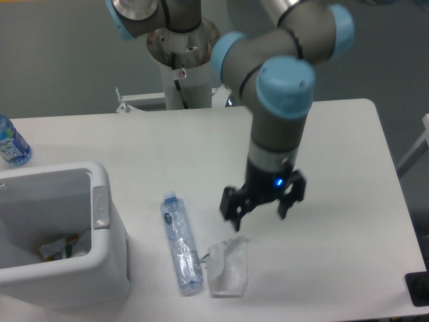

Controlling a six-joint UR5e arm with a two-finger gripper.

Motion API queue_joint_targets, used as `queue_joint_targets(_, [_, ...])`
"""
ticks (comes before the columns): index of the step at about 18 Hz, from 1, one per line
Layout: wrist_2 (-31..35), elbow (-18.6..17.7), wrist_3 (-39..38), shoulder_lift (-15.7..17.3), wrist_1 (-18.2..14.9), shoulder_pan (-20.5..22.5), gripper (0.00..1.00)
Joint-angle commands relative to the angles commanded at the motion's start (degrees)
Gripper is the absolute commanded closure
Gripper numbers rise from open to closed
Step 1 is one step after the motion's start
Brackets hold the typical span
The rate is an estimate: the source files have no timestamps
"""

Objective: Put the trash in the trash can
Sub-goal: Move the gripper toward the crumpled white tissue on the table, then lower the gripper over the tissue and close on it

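We count two bottles, a clear one (180,244) and a bluer one (11,141) (at the far left edge), one pouch (228,267), one bin (100,221), one gripper (261,210).

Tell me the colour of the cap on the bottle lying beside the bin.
Pale blue cap; the fixed camera shows it.
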Motion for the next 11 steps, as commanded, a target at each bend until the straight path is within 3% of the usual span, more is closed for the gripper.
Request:
queue_joint_targets(7, [2.5,-0.4,2.6,-5.9,5.4,-2.2,0.0])
queue_joint_targets(11, [4.0,-0.7,7.6,-7.3,5.6,-3.3,0.0])
